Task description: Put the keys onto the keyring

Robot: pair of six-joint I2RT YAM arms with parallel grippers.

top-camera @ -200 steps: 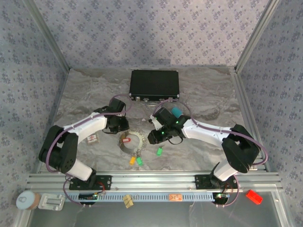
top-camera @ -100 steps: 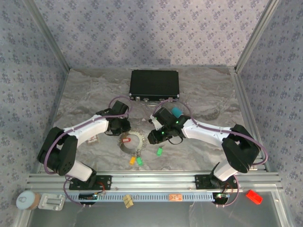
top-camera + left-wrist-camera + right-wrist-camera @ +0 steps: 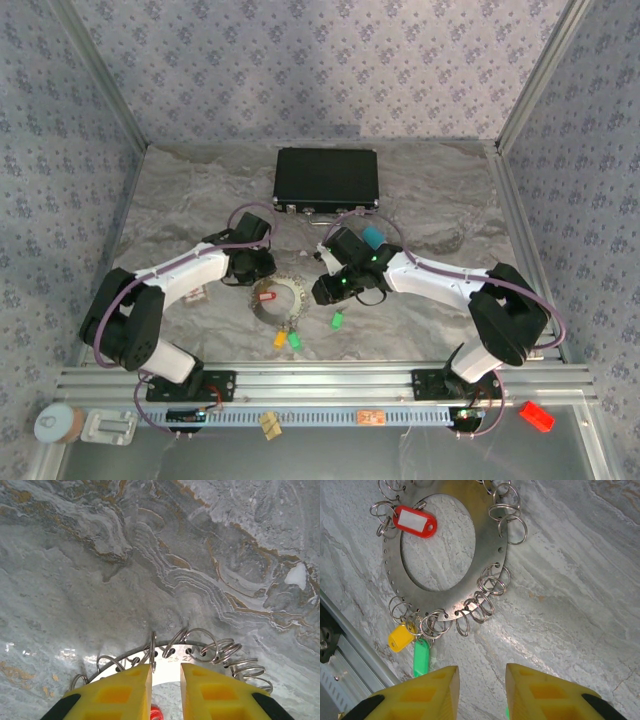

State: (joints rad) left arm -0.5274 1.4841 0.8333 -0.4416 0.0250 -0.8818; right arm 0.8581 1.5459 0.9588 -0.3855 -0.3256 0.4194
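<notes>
The keyring (image 3: 276, 299) is a flat metal disc with a wide hole and many wire split rings round its rim (image 3: 490, 555). It lies between the two arms. A red key (image 3: 415, 521) hangs at its left rim, and a yellow key (image 3: 400, 639) and a green key (image 3: 421, 657) hang at its near rim. Another green key (image 3: 338, 321) lies loose to the right. My left gripper (image 3: 165, 672) straddles the disc's edge (image 3: 195, 654), its jaws narrowly apart with nothing between them. One upright split ring (image 3: 153, 652) touches its left fingertip. My right gripper (image 3: 481, 677) hovers open above bare table beside the disc.
A shut black case (image 3: 327, 180) stands at the back of the marble-patterned table. A teal cylinder (image 3: 372, 236) sits behind the right wrist. The metal rail (image 3: 320, 380) runs along the front edge, with a red block (image 3: 536, 415) and a tape roll (image 3: 52, 424) beyond it.
My left gripper has edged right, onto the disc's rim, and its jaws have narrowed a little. The right arm and the keys have not moved.
</notes>
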